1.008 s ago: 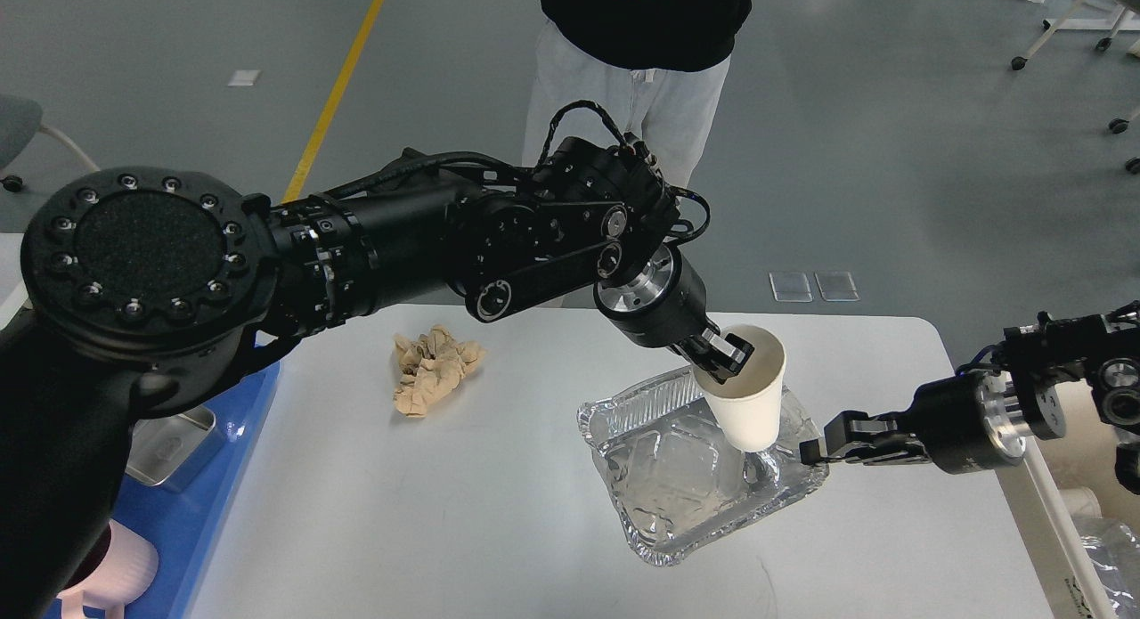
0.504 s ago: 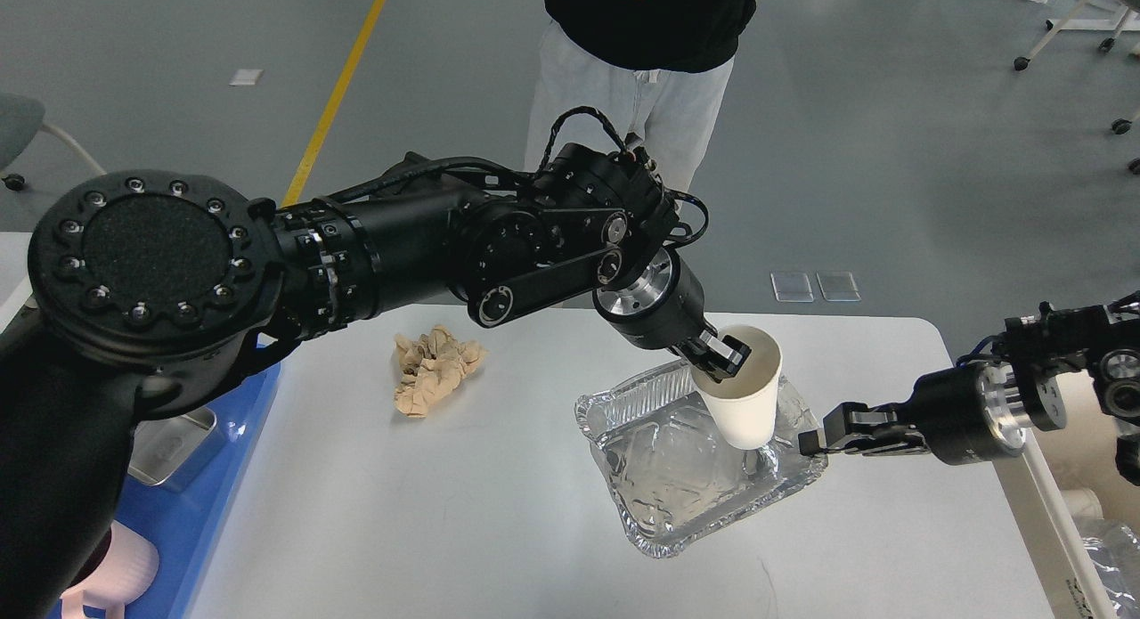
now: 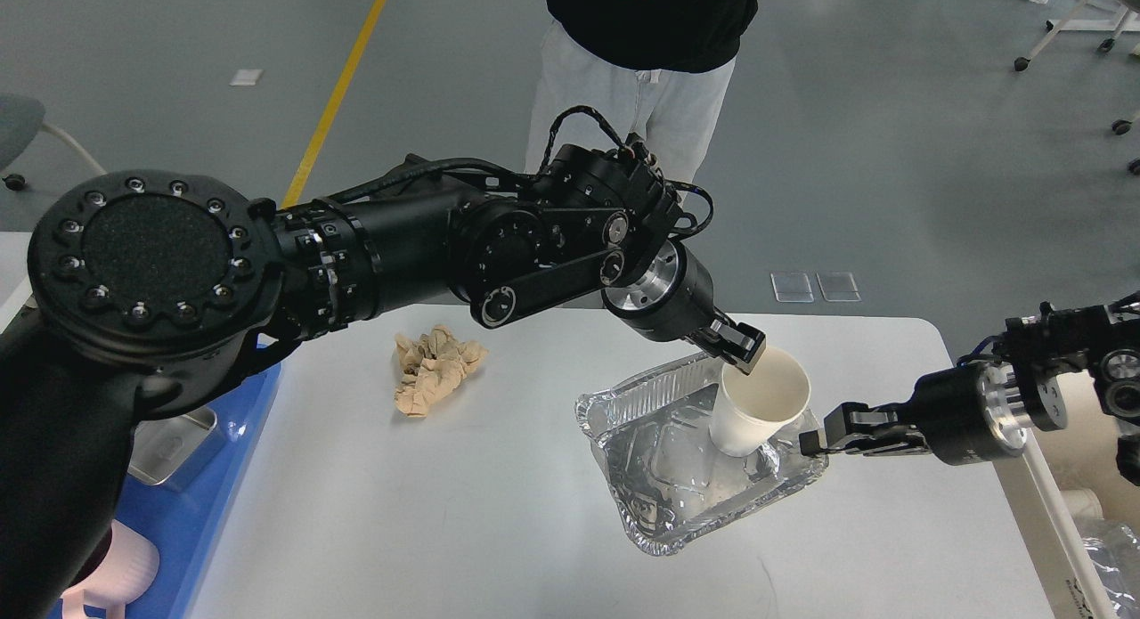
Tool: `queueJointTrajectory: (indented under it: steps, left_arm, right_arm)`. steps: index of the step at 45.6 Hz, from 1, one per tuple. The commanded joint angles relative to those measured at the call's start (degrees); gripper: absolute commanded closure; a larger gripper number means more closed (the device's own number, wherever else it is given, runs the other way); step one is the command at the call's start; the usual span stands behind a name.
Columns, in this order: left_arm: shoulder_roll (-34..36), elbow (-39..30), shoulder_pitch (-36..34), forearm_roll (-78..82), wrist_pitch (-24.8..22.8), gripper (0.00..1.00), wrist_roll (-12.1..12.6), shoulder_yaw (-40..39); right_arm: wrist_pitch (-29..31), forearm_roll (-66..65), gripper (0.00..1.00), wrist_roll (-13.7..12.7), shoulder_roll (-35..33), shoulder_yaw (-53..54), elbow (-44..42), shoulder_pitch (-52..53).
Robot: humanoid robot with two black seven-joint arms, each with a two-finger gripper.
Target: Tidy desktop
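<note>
Looking down from the head view, you are seeing the desktop [image 3: 499,503] spreading across most of the lower frame, white and matte with rounded far corners. Your left gripper [image 3: 746,352] is hanging just above the far rim of a white paper cup [image 3: 755,410], its dark fingers close together; you cannot tell whether they are touching the rim or sitting just clear of it. The cup is standing open side up, leaning slightly, inside a crinkled foil tray [image 3: 663,476] that is lying on the right half of the desktop.

Your right gripper [image 3: 815,441] is reaching in from the right, and its jaws are closing on the right-hand rim of the foil tray, pinching the edge beside the base of the cup.

A crumpled brown paper wad [image 3: 435,368] is lying on the desktop, well apart from the tray, towards the far left, partly under your left arm. A blue plastic tray [image 3: 191,503] is sitting against the left edge of the desktop with a small metal dish showing in it. A person in a black top and light trousers [image 3: 637,76] is standing just beyond the far edge of the desktop.
</note>
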Motion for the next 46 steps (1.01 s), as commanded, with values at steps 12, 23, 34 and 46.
queueJointTrajectory:
  steps: [12,23,34,46]
  left_arm:
    - [0.09,0.25,-3.47,-9.67,4.59,0.28,-0.47,-1.57]
    - [4.83,0.34,-3.03,-17.24,7.05,0.22,-1.0,-6.93]
    - [15.81,-0.19,2.59,-20.49,7.05,0.22,-1.62,-8.43]
    - [34.62,-5.8,12.08,-20.14,6.87,0.22,-1.7,-8.52]
  right_arm:
    - [0.0,0.0,1.0,0.0,-0.1,-0.06,-0.09,0.08]
    - [0.0,0.0,1.0,0.09,-1.07,-0.05,-0.09,0.0]
    - [0.0,0.09,1.0,0.09,-1.95,0.03,-0.09,0.0]
    - [-0.09,0.09,1.0,0.09,-1.77,0.03,-0.18,-0.18]
